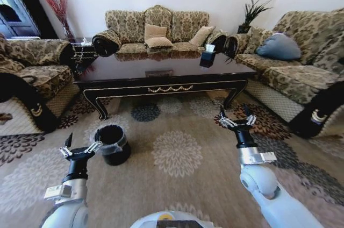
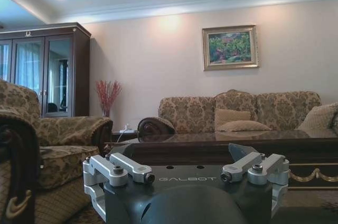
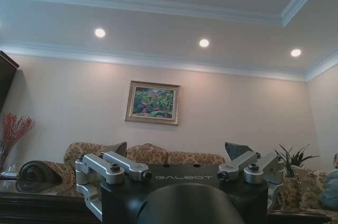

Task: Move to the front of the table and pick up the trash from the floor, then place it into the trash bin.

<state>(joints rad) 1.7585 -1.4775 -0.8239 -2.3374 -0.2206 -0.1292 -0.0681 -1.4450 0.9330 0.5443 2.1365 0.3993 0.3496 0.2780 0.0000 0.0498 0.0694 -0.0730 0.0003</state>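
The dark glossy table with gold trim stands ahead of me across the patterned carpet floor. The small black trash bin with a clear liner sits on the carpet near the table's left leg. My left gripper is raised just left of the bin, open and holding nothing. My right gripper is raised over the carpet at the right, also open and holding nothing. The wrist views show the left gripper and the right gripper with jaws spread, and the table beyond. The trash is out of view.
Patterned sofas stand on three sides: left, back and right. A dark tissue box sits on the table. A vase of red stems and a plant stand in the far corners.
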